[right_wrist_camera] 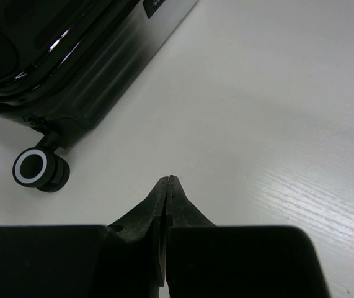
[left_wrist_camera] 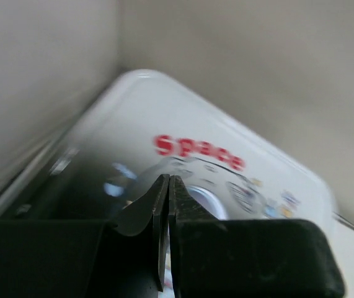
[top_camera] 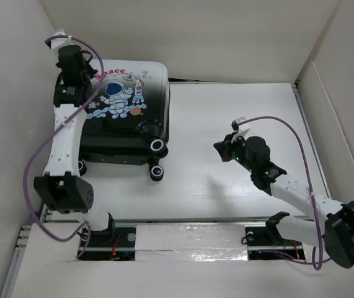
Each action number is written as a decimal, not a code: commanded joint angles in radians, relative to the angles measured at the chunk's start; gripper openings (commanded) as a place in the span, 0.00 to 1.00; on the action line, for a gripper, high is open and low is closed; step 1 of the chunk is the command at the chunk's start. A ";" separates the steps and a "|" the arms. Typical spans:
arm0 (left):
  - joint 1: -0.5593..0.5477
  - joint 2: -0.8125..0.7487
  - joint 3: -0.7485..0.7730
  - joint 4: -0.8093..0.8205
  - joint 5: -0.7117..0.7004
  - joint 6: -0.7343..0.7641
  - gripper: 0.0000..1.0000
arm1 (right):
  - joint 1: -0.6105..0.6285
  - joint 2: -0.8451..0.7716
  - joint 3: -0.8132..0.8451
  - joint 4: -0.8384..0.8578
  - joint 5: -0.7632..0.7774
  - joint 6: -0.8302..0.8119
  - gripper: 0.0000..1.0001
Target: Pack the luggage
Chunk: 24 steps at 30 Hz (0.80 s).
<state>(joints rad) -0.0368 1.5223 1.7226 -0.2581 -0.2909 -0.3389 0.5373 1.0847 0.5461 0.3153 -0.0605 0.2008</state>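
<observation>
The luggage [top_camera: 127, 112] lies flat and closed at the far left of the table, its black-to-white shell with the astronaut and red "Space" print facing up and its black wheels toward the near side. My left gripper [top_camera: 77, 59] is shut and empty, held just above the luggage's far left part; the left wrist view shows the print [left_wrist_camera: 201, 152] right under the closed fingertips [left_wrist_camera: 168, 180]. My right gripper [top_camera: 221, 148] is shut and empty above the bare table, right of the luggage. The right wrist view shows the luggage's dark corner [right_wrist_camera: 71, 56] and one wheel [right_wrist_camera: 37, 169] ahead-left of the gripper [right_wrist_camera: 168, 180].
White walls enclose the table [top_camera: 238, 124] at the back, left and right. A wheel [top_camera: 157, 145] sticks out at the luggage's near right corner, another [top_camera: 156, 172] below it. The arm bases stand at the near edge.
</observation>
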 commanded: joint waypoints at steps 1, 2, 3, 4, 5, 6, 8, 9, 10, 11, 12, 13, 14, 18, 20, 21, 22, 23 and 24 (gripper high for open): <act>0.138 0.074 0.146 -0.075 0.002 -0.025 0.00 | 0.010 -0.014 0.009 0.054 0.013 -0.020 0.00; 0.200 0.113 0.199 -0.111 0.016 -0.014 0.00 | 0.010 -0.014 0.009 0.056 0.008 -0.020 0.00; 0.230 0.187 0.222 -0.130 0.027 -0.005 0.00 | 0.010 -0.012 0.011 0.057 0.007 -0.020 0.00; 0.259 0.220 0.247 -0.147 0.044 0.000 0.00 | 0.010 -0.009 0.011 0.067 0.007 -0.017 0.00; 0.288 0.249 0.267 -0.158 0.047 -0.003 0.00 | 0.010 0.000 0.018 0.059 0.004 -0.014 0.00; 0.343 0.284 0.264 -0.150 0.055 -0.015 0.00 | 0.010 0.015 0.032 0.038 -0.013 -0.018 0.00; 0.382 0.321 0.282 -0.144 0.067 -0.017 0.00 | 0.020 0.026 0.078 -0.008 -0.024 -0.029 0.00; 0.393 0.364 0.295 -0.147 0.058 -0.006 0.00 | 0.033 0.033 0.084 -0.007 -0.033 -0.029 0.00; 0.402 0.389 0.311 -0.151 0.053 0.009 0.00 | 0.042 0.035 0.097 -0.005 -0.032 -0.026 0.00; 0.402 0.415 0.346 -0.165 0.049 0.026 0.01 | 0.061 0.035 0.100 -0.001 -0.024 -0.021 0.00; 0.402 0.462 0.359 -0.174 0.052 0.038 0.02 | 0.061 0.037 0.103 0.005 -0.009 -0.017 0.00; 0.402 0.482 0.365 -0.181 0.062 0.041 0.02 | 0.076 0.050 0.107 0.016 -0.004 -0.011 0.00; 0.402 0.504 0.371 -0.190 0.064 0.043 0.02 | 0.076 0.061 0.117 0.042 -0.001 0.008 0.01; 0.393 0.607 0.352 -0.202 0.088 0.072 0.01 | 0.095 0.136 0.191 0.031 0.001 0.015 0.08; 0.368 0.630 0.310 -0.193 0.131 0.078 0.00 | 0.095 0.168 0.215 0.041 0.008 0.018 0.11; 0.354 0.648 0.295 -0.188 0.136 0.080 0.00 | 0.095 0.176 0.235 0.044 0.023 0.020 0.16; 0.338 0.656 0.276 -0.182 0.142 0.083 0.00 | 0.095 0.185 0.245 0.045 0.031 0.020 0.17; 0.301 0.661 0.234 -0.173 0.147 0.075 0.00 | 0.095 0.193 0.255 0.047 0.042 0.019 0.18; 0.284 0.659 0.207 -0.150 0.148 0.063 0.00 | 0.095 0.208 0.265 0.042 0.088 0.020 0.19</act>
<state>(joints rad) 0.3485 2.1857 1.9919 -0.3897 -0.2188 -0.2855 0.6235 1.2789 0.7464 0.3008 -0.0471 0.2180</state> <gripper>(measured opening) 0.003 0.184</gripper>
